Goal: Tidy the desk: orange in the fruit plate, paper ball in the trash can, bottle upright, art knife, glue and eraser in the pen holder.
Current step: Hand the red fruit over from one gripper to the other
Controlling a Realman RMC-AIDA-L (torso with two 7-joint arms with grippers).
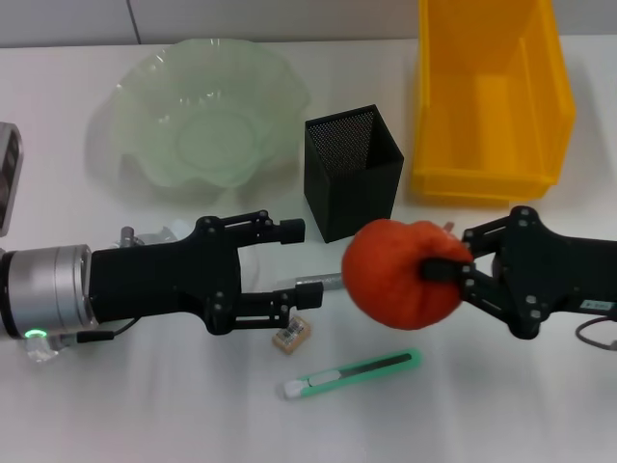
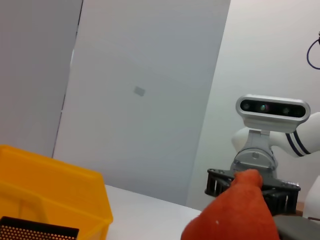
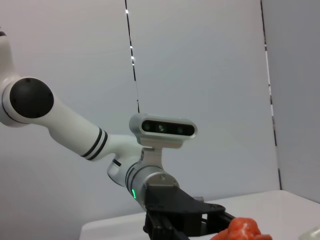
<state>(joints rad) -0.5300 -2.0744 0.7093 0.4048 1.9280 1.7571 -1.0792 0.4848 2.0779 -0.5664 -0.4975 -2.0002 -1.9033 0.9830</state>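
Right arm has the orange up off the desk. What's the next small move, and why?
Probably carry the orange toward the robot's left, between the left gripper's open fingers, to hand it over. The right gripper already holds it, the plate lies across the desk, and the left gripper is open on that side, ready to take it.

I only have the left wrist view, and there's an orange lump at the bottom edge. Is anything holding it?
Observer: Yes. The right gripper is shut on the orange, on the robot's side of the pen holder.
Operator: Where is the fruit plate?
Observer: The fruit plate sits at the far left of the table, left of the pen holder, with nothing in it.
Operator: And my own gripper?
Observer: The left gripper has its fingers open and points toward the orange.
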